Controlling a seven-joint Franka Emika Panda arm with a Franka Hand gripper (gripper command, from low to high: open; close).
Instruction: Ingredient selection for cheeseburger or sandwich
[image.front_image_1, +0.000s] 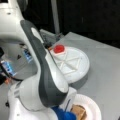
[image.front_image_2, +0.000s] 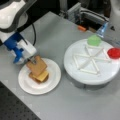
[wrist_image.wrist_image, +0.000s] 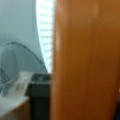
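In a front view my gripper (image.front_image_2: 30, 60) is at the left edge of the white paper plate (image.front_image_2: 53, 80), shut on the corner of a toast-brown bread square (image.front_image_2: 37, 65). That square lies tilted on top of the sandwich stack, over a yellow-orange cheese square (image.front_image_2: 43, 76) and a darker layer beneath. The wrist view is filled by the bread square (wrist_image.wrist_image: 85, 60), with one dark finger (wrist_image.wrist_image: 40, 97) beside it. A green square (image.front_image_2: 94, 40) and a red disc (image.front_image_2: 114, 53) lie in the white divided tray (image.front_image_2: 82, 75). The red disc (image.front_image_1: 59, 48) also shows in a front view, where my arm hides the gripper.
The divided tray (image.front_image_1: 80, 72) sits behind the paper plate (image.front_image_1: 93, 106) on the grey table. Cables and equipment (image.front_image_2: 82, 15) crowd the table's far edge. My own arm (image.front_image_1: 47, 75) blocks much of a front view. A dark perforated surface (image.front_image_2: 15, 110) lies past the table's near edge.
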